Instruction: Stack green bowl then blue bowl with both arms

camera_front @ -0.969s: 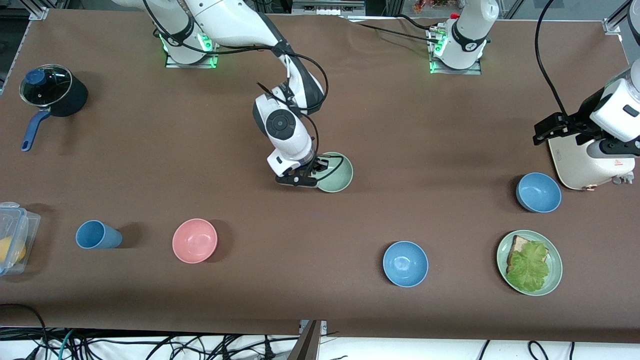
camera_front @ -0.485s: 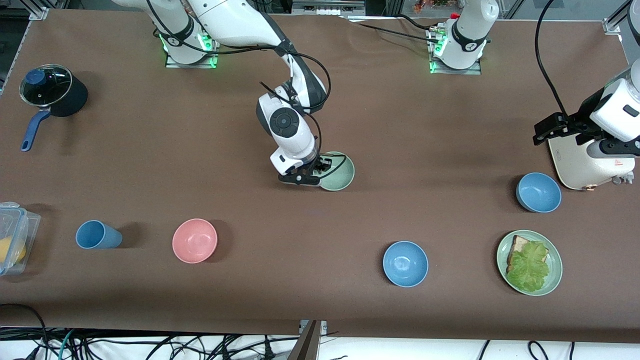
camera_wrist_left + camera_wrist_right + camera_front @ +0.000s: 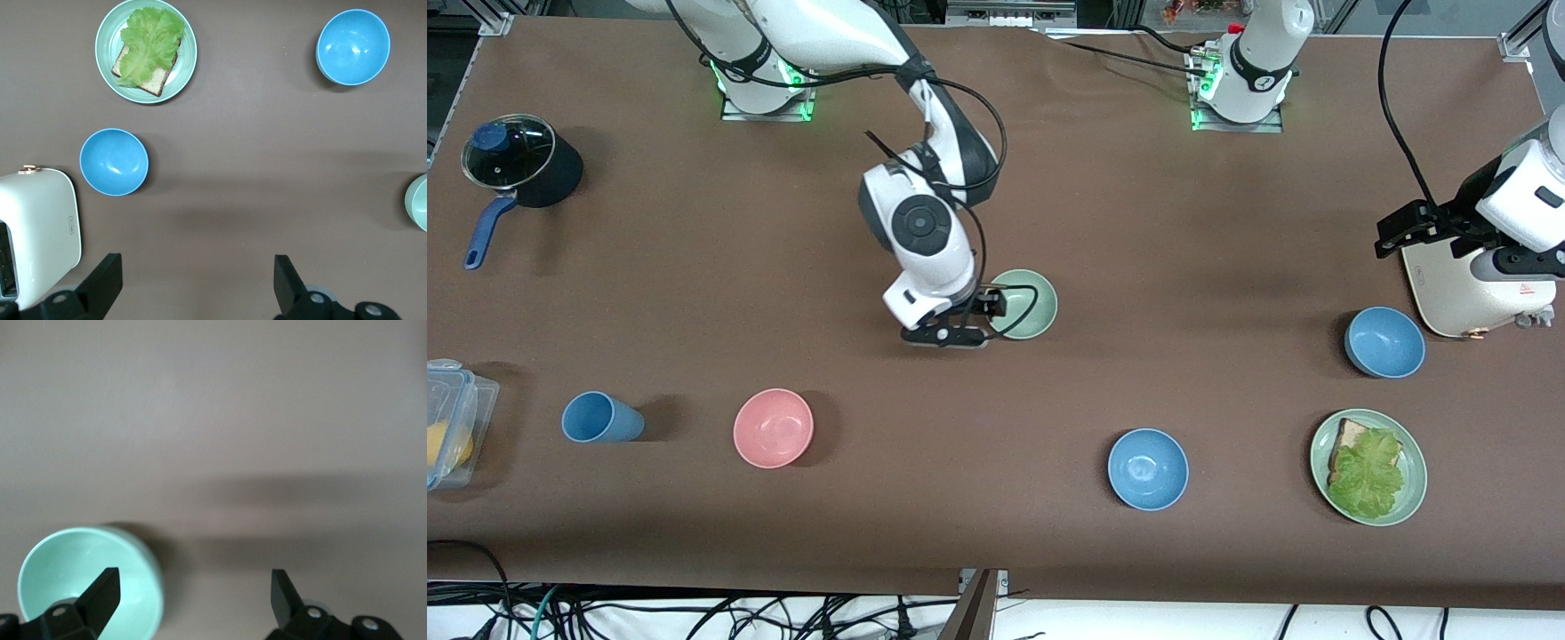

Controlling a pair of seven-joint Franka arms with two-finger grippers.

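Note:
The pale green bowl [image 3: 1027, 304] rests upright mid-table, and its edge also shows in the left wrist view [image 3: 419, 202]. My right gripper [image 3: 971, 320] hovers open just above the bowl's rim, on the side toward the right arm's end. In the right wrist view one fingertip [image 3: 101, 588] overlaps the green bowl [image 3: 80, 577] and the right gripper [image 3: 193, 593] holds nothing. One blue bowl [image 3: 1148, 468] [image 3: 353, 47] sits nearer the front camera. A second blue bowl [image 3: 1384, 342] [image 3: 114, 161] lies by the toaster. My left gripper [image 3: 1392, 233] [image 3: 198, 283] waits open, high beside the toaster.
A white toaster [image 3: 1467, 284] stands at the left arm's end, with a green plate of bread and lettuce [image 3: 1405, 502] nearer the camera. A pink bowl [image 3: 773, 428], blue cup [image 3: 600, 418], plastic container [image 3: 449, 422] and lidded pot [image 3: 520, 164] occupy the right arm's end.
My right gripper went from shut on the green bowl's rim to open, let the bowl go and lifted off toward the right arm's end. The bowl stays on the table. The left arm stayed still.

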